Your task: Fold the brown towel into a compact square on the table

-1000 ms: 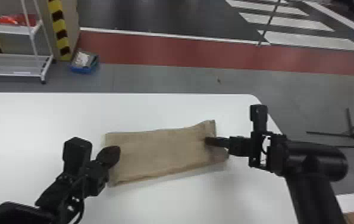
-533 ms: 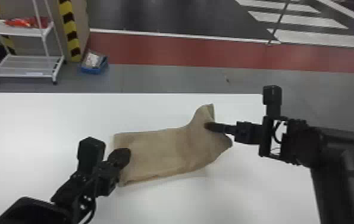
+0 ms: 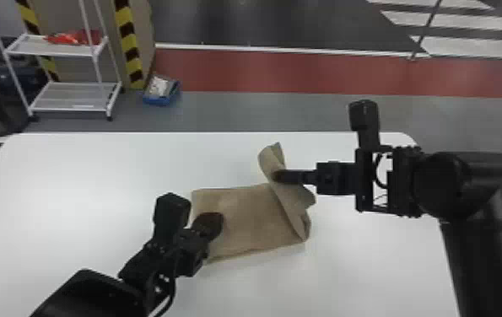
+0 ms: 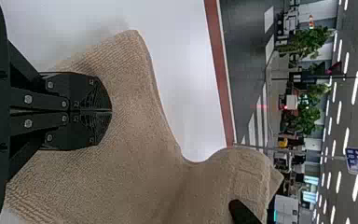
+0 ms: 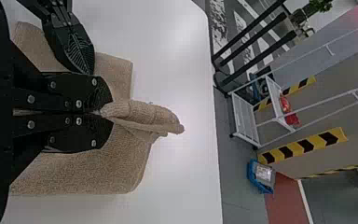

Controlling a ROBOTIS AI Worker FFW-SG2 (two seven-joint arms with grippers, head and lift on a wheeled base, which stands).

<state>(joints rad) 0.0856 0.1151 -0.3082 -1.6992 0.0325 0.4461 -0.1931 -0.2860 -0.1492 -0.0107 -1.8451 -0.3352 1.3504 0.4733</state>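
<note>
- Head view, nearest: left gripper on the towel's left part, fingertips pressed together.
- Towel on the table, its left part flat, its right end raised and bent.
- Right gripper at that raised end, a fold of towel pinched between its tips.
- Beyond the table, on the floor: white cart, red item on its upper shelf.
- Blue box beside the cart.
- Red strip across the floor.
</note>
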